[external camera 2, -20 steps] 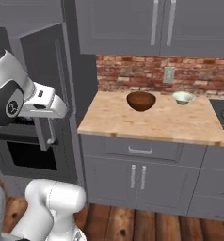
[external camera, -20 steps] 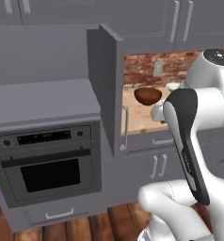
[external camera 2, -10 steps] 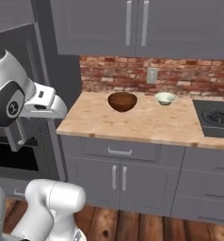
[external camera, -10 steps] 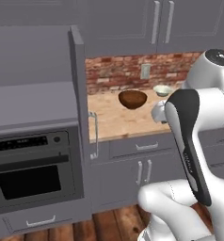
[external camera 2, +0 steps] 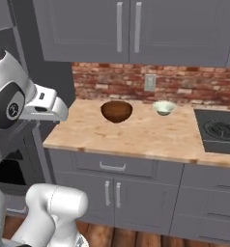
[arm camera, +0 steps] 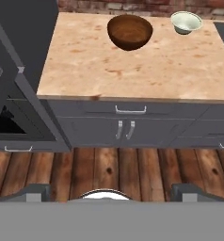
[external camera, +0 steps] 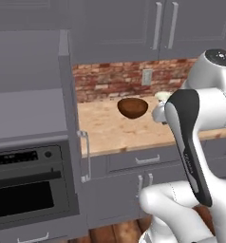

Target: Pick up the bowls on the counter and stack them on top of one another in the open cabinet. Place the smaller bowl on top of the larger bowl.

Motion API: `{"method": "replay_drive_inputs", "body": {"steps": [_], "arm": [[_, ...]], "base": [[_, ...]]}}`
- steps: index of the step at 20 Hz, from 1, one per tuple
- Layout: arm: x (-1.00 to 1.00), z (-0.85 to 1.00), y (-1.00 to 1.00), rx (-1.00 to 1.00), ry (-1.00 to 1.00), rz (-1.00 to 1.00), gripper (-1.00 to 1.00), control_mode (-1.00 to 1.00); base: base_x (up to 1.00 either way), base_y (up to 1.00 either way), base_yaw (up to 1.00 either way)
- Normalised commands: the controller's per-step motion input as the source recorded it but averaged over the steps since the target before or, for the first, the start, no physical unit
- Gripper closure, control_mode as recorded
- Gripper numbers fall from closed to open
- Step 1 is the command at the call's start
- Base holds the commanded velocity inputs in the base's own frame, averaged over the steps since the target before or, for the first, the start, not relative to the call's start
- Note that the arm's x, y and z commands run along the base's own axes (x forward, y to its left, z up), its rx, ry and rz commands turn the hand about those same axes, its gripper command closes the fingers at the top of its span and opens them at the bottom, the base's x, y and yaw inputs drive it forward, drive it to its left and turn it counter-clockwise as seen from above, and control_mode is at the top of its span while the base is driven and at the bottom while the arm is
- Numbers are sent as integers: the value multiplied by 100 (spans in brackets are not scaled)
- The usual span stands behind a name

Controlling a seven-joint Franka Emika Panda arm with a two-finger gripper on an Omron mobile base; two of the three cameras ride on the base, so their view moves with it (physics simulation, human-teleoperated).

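The bench is a flat slab with a mottled, light tan wood look, carried on matte grey cabinet fronts and backed by a rough red brick backsplash. On it, toward the back, sits the larger bowl, round, wide and glossy, dark reddish-brown with a wood-like sheen. At its 3 o'clock in the hand view, well apart from it, stands the smaller bowl, round, pale greenish-white outside and cream inside. Both are upright and rest on the bench close to the brick.

At 9 o'clock from the bench in the left base view rises the open cabinet, smooth flat grey, with a level shelf surface, a long door edge bearing a metal handle, and a dark-glass built-in oven below. Plank wood floor lies before the cabinet fronts.

The end effector hangs back over the floor, far from both bowls; its fingertips stand wide apart, holding nothing.
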Motion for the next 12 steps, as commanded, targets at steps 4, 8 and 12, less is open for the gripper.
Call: {"method": "replay_drive_inputs", "body": {"steps": [4,8,12], "arm": [[0,0,0,0,0,0,-100,100],[0,0,0,0,0,0,-100,100],[0,0,0,0,0,0,-100,100]], "base": [[29,-49,2],[24,-44,6],[17,-42,8]]}}
